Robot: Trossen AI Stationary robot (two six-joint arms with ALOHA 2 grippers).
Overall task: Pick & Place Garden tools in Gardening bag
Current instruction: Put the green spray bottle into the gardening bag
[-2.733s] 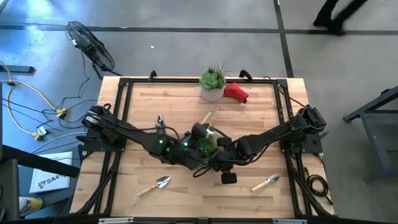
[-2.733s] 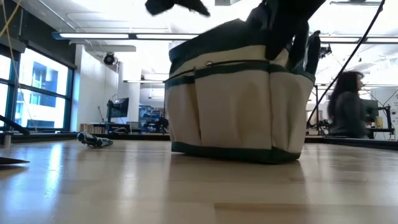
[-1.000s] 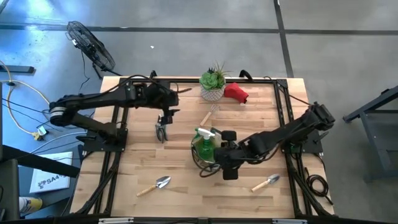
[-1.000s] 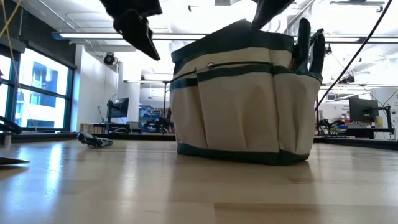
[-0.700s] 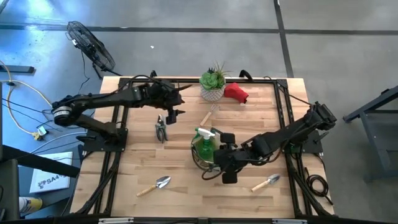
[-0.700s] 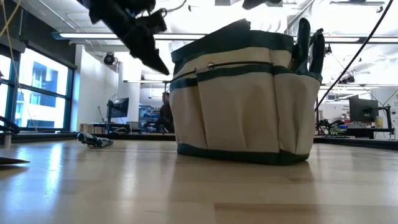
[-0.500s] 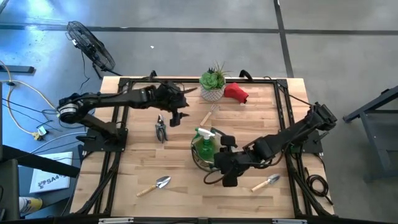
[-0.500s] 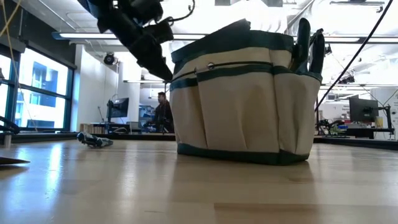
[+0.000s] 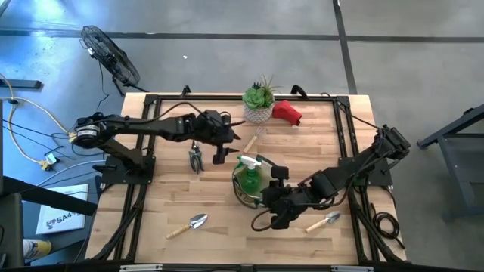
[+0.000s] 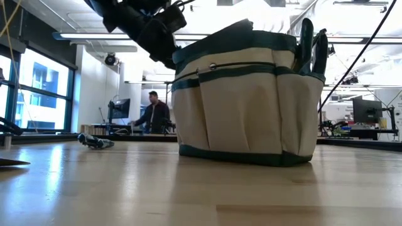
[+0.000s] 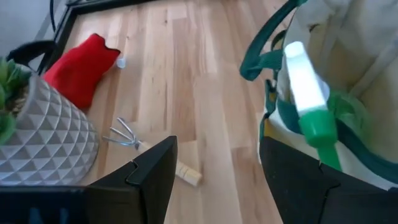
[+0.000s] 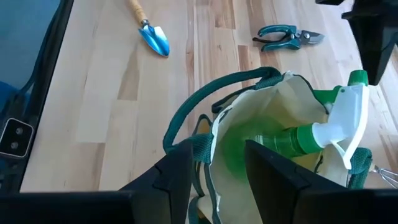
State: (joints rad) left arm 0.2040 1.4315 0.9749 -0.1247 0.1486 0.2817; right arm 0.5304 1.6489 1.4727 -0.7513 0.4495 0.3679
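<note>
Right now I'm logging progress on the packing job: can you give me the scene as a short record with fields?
bag: mid-table, holds spray bottle
left gripper: open, empty, above the table between pruners and bag
right gripper: open, empty, by the bag's near side
pruners: on table, left of bag
trowels: two, near edge, outside bag
hand rake: near plant pot

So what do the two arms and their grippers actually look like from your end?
Both arms are dark, near black, built of slim jointed links. The left gripper and right gripper each end in two flat, angular black fingers, matte and unmarked in the wrist views. Thin black cables run along the links. Black cabling also loops on the table by the right arm's base.
</note>
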